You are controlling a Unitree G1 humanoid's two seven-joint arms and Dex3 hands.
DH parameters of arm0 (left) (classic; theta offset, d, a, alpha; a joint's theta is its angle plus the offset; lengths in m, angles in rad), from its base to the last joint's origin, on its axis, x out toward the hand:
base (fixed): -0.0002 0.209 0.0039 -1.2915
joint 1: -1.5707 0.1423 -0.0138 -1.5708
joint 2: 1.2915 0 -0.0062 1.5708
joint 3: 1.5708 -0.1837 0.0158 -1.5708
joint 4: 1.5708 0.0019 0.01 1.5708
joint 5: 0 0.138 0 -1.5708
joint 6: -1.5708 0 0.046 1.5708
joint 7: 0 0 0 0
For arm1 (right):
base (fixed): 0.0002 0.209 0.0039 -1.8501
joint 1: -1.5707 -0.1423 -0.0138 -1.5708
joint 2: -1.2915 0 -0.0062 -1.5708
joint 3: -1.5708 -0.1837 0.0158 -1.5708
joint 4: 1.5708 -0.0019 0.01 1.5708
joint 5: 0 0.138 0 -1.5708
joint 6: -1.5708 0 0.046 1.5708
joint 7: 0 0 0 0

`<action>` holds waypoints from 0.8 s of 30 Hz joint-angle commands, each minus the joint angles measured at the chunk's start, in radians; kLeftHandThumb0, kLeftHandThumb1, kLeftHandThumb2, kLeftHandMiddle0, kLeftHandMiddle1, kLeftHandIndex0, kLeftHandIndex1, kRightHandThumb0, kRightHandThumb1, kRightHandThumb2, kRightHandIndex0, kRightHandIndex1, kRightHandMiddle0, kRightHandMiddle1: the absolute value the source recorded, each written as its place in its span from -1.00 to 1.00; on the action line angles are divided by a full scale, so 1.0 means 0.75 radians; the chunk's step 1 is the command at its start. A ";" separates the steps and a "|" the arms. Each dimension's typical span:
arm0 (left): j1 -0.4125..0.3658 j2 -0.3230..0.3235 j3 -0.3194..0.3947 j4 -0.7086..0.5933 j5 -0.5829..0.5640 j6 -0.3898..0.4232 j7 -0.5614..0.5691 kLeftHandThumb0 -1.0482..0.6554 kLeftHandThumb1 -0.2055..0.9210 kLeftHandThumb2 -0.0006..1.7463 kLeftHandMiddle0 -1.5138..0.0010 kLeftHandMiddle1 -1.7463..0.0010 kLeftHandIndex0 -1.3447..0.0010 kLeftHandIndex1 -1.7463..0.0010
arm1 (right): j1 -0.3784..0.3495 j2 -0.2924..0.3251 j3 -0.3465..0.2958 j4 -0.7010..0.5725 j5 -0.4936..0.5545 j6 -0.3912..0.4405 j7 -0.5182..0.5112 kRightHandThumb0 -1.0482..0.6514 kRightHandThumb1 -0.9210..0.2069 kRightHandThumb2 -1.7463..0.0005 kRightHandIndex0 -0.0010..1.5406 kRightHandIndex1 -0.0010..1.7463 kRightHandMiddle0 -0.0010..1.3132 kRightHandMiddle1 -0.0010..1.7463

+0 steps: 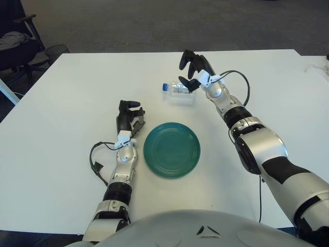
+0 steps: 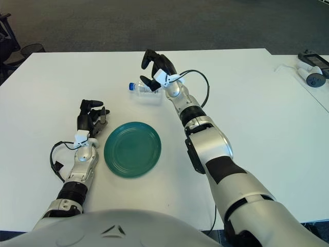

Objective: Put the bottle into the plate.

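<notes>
On my white counter (image 1: pixel 61 103) the green plate (image 1: pixel 171 150) sits near. Only my right eye view shows controllers (image 2: pixel 312 69) far right. Right robot hand (image 1: pixel 191 72), fingers spread, hovers over the lying water bottle (image 1: pixel 178 88); label unreadable. Left robot hand (image 1: pixel 127 116) curled left of the plate.

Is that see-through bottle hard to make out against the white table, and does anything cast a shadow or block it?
In the left eye view the clear bottle is pale on the table, marked mainly by its blue cap; the right hand overlaps its end. In the right eye view the green plate stands out sharply; shadows are soft. The left hand shows left of the plate.
</notes>
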 commanded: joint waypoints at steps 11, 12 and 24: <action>0.073 -0.037 0.005 0.112 -0.017 -0.009 0.020 -0.20 0.73 -0.16 0.20 -0.37 0.58 -1.00 | -0.085 0.025 0.115 0.121 -0.148 0.072 -0.238 0.22 0.41 -0.76 -0.02 1.00 -0.20 0.98; 0.073 -0.038 0.005 0.113 -0.017 -0.011 0.022 -0.20 0.73 -0.16 0.20 -0.38 0.58 -1.00 | -0.087 0.025 0.121 0.123 -0.155 0.073 -0.250 0.22 0.40 -0.76 -0.02 1.00 -0.20 0.98; 0.076 -0.039 0.003 0.123 -0.015 -0.012 0.041 -0.20 0.72 -0.14 0.20 -0.38 0.57 -1.00 | -0.096 0.012 0.127 0.123 -0.168 0.072 -0.326 0.22 0.35 -0.72 -0.04 1.00 -0.23 0.97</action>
